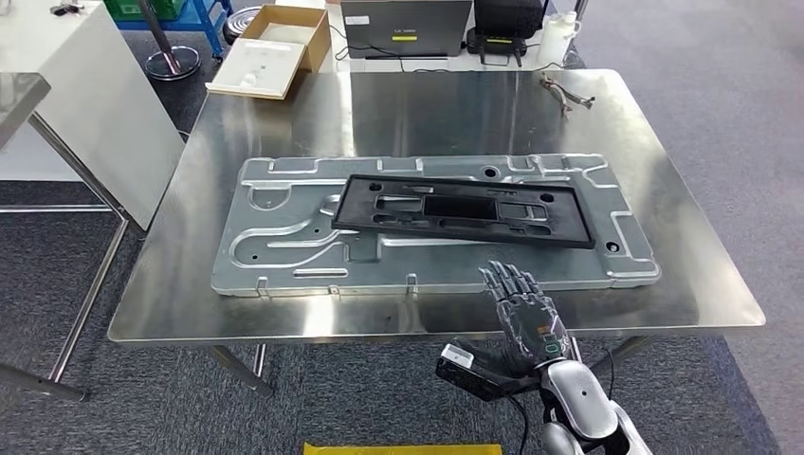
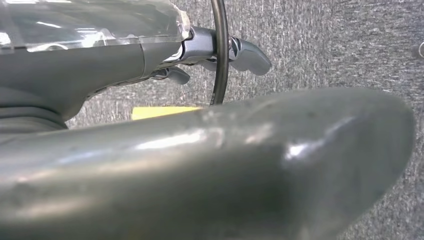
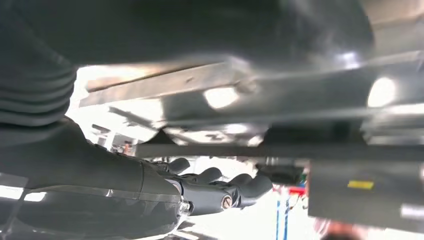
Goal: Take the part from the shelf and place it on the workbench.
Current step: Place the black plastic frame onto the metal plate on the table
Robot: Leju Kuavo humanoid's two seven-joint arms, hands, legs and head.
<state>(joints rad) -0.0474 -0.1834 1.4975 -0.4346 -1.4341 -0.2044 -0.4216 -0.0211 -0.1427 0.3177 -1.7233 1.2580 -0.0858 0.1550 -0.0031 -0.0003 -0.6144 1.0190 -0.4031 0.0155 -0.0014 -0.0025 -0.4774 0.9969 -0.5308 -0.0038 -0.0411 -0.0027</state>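
— Step in hand? Part (image 1: 465,210)?
— Placing looks done: lies flat on the silver plate (image 1: 284,242) on the worktop (image 1: 427,104).
— Right robot hand (image 1: 523,318)?
— Empty, fingers apart, at the near edge. Left robot hand (image 2: 200,50): empty, fingers loosely extended.
— Next?
— Probably withdrawing clear.

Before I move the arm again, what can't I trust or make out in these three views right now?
- Right wrist view: blurred metal close to the lens; whether the right hand touches the silver panel is unclear.
- Left wrist view: the left hand is mostly hidden by its own thick thumb.
- Head view: the small item at the workbench far corner is too small to identify.
- Black part: its underside contact is hidden.
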